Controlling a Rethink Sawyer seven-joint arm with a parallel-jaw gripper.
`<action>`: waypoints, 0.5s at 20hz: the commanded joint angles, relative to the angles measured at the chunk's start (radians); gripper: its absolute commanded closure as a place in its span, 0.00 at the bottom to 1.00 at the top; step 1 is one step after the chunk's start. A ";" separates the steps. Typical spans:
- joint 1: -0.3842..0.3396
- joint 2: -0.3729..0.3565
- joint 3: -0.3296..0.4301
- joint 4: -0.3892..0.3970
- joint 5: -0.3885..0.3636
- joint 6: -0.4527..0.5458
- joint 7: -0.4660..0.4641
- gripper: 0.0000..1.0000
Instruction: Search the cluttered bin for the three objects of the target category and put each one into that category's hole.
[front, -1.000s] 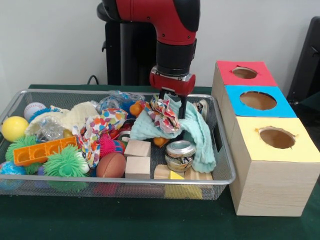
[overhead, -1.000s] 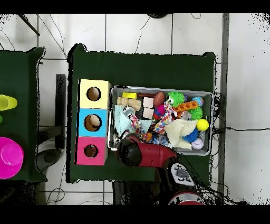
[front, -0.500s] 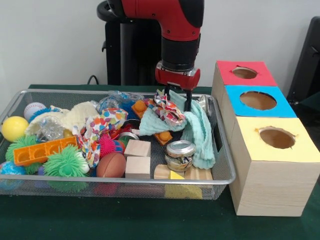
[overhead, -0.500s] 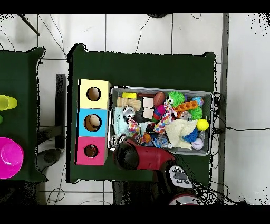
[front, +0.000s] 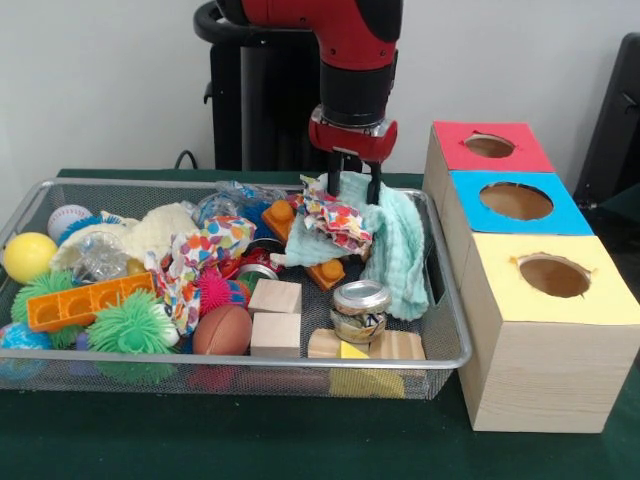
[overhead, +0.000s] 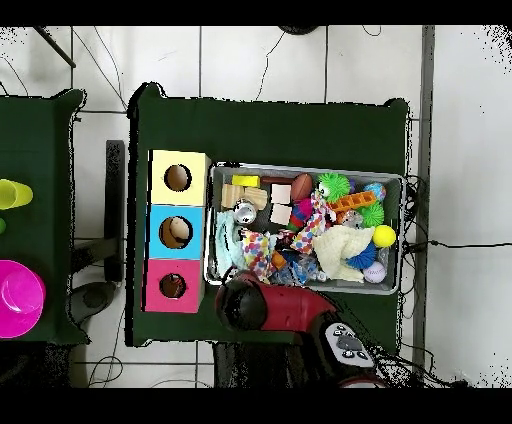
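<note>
Gripper (front: 354, 187), open at the mint cloth (front: 395, 245) at upper centre, is clearing clutter; next, drop it aside.

Silver wire-mesh bin (front: 445, 345), soft mint cloth (front: 400, 245), matt wooden blocks (front: 275, 297)

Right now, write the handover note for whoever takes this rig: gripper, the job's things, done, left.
Gripper: open at the mint cloth and a patterned rag at the bin's far side, near the boxes.
Bin: heaped with spiky balls, wooden blocks, a small jar, a yellow ball. Orange pieces show under the cloth; I cannot tell whether they are toy animals.
Boxes: red hole, blue hole, yellow hole; something pale shows in the blue one in the overhead view.
Done: no placement can be confirmed.
Left: find the three targets and drop each in.
</note>
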 joint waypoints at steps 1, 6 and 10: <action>-0.080 -0.139 0.162 0.099 -0.043 0.011 0.026 0.00; -0.118 -0.210 0.225 0.099 0.016 0.074 0.039 0.00; -0.153 -0.241 0.276 0.100 0.043 0.079 0.052 0.00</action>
